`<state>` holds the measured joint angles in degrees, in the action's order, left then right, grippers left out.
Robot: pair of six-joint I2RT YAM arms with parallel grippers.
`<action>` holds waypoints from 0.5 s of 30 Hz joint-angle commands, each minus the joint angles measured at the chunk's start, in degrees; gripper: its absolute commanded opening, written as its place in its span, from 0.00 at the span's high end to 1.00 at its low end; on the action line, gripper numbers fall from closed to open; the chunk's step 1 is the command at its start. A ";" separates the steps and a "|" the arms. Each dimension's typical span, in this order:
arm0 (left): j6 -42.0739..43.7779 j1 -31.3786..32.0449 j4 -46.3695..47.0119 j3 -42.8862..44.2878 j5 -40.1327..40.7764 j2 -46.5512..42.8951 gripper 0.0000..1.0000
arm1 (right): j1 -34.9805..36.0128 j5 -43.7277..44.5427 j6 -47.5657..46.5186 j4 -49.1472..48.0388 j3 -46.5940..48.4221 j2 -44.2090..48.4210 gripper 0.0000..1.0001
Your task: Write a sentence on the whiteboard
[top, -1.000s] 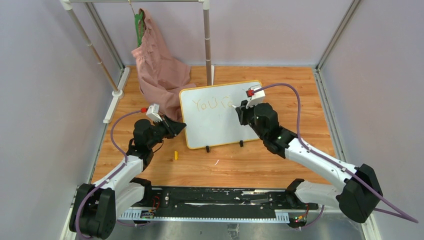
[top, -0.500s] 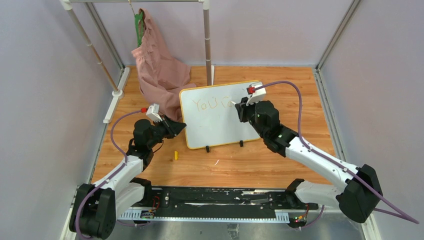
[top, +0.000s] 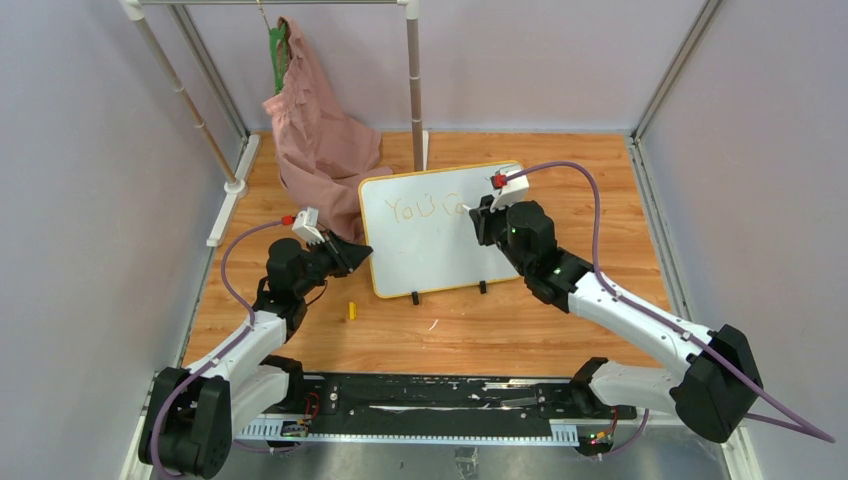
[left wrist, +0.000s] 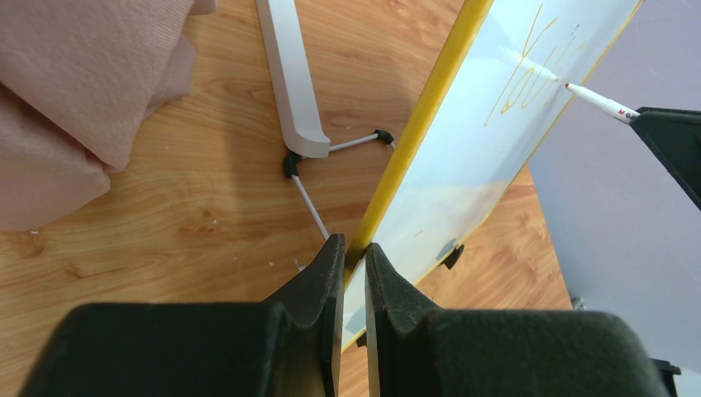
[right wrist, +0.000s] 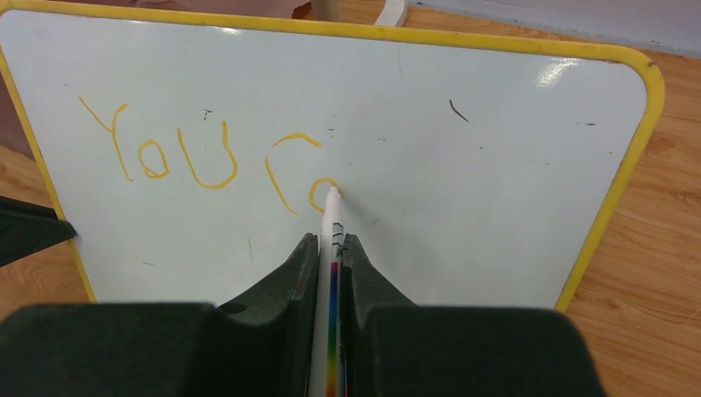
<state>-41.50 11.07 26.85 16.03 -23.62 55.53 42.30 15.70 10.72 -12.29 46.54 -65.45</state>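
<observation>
Your left gripper [left wrist: 354, 248] had its jaws clamped on the yellow-framed left edge of the small glossy white whiteboard [top: 430, 262]. The board stood tilted on the wooden table [top: 520, 325] and ran up and away from those jaws. Your right gripper [right wrist: 331, 244] was pinched tight on a thin white marker pen [right wrist: 332, 223]. The pen's tip, just ahead of the jaws, touched the board. The orange-yellow handwritten sentence [right wrist: 198, 153] read "You c", with a part-drawn letter at the tip.
</observation>
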 commanded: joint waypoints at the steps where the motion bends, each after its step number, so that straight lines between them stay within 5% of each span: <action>1: 0.18 0.27 1.63 -0.06 -0.20 -1.33 1.00 | -0.67 1.00 -0.01 0.46 0.23 -0.09 1.00; 15: 0.19 0.27 1.63 -0.09 -0.20 -1.40 1.00 | -0.68 0.91 0.81 1.97 -0.75 -0.38 1.00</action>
<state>-41.50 11.07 26.83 16.03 -23.62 55.31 42.28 15.70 10.81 -11.70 46.37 -65.54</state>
